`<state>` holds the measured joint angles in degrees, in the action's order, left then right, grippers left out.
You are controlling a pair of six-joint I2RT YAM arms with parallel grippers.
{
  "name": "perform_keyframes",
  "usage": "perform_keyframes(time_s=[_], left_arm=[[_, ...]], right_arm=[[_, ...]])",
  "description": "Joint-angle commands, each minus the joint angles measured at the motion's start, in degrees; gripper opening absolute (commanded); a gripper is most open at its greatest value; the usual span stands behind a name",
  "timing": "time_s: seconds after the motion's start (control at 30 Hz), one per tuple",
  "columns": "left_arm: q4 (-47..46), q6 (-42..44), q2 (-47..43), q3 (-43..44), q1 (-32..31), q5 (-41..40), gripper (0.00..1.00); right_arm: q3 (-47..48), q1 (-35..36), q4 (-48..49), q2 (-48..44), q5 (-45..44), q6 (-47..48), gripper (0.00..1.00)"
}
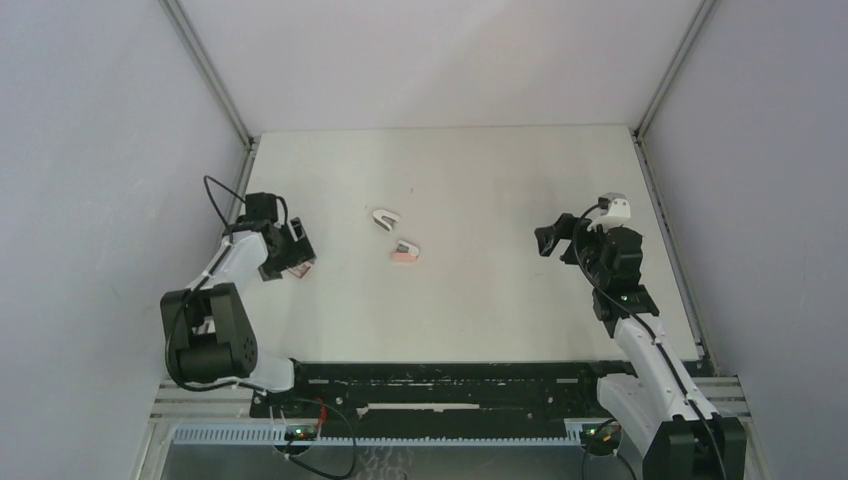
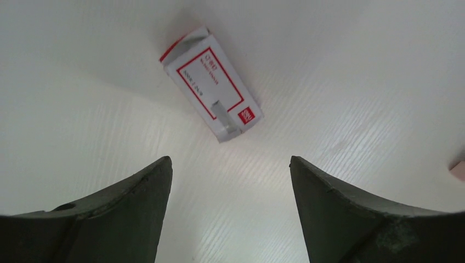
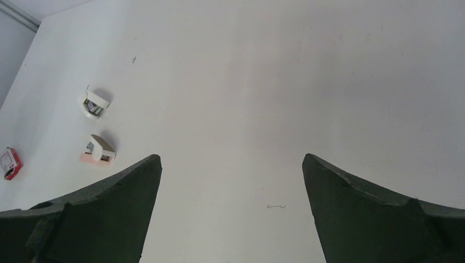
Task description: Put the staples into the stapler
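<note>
Judging by the left wrist view, the staples (image 2: pixel 221 114) are the narrow grey strip lying along the top face of the small white box (image 2: pixel 211 82) with the red border, toward its lower end. Whether the strip rests on the box or pokes out of its flap I cannot tell. The box lies flat at the left side of the surface (image 2: pixel 340 82), directly under the left hand (image 2: pixel 230 161), whose fingers stand wide apart with nothing between them. That hover, with the box centred ahead of the gap, reads as a line-up for picking up the strip or the box.

Well to the right, near the middle of the surface, sit a white stapler (image 1: pixel 386 217) and, just nearer, a pink-based stapler (image 1: pixel 405 251). Both seem hinged open, which would suit loading; which one is meant is unclear. The right hand (image 1: pixel 548 238) hangs at the right side, open and empty, pointed toward the staplers, probably placed to steady one. A loose staple (image 3: pixel 276 206) lies below it.
</note>
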<state>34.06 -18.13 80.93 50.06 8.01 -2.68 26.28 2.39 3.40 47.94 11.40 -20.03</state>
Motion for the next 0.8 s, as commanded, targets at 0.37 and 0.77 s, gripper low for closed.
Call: perform_keyframes(time_s=[0.37, 0.77], left_arm=[[-0.9, 1.2, 8.3, 7.7, 0.1, -2.2, 0.86], [-0.8, 2.7, 12.5, 9.0, 0.0, -2.0, 0.75]], right_arm=[[4.5, 2.4, 0.6, 1.9, 4.0, 3.6, 0.98], [5.5, 5.0, -1.4, 1.0, 3.3, 5.6, 0.98]])
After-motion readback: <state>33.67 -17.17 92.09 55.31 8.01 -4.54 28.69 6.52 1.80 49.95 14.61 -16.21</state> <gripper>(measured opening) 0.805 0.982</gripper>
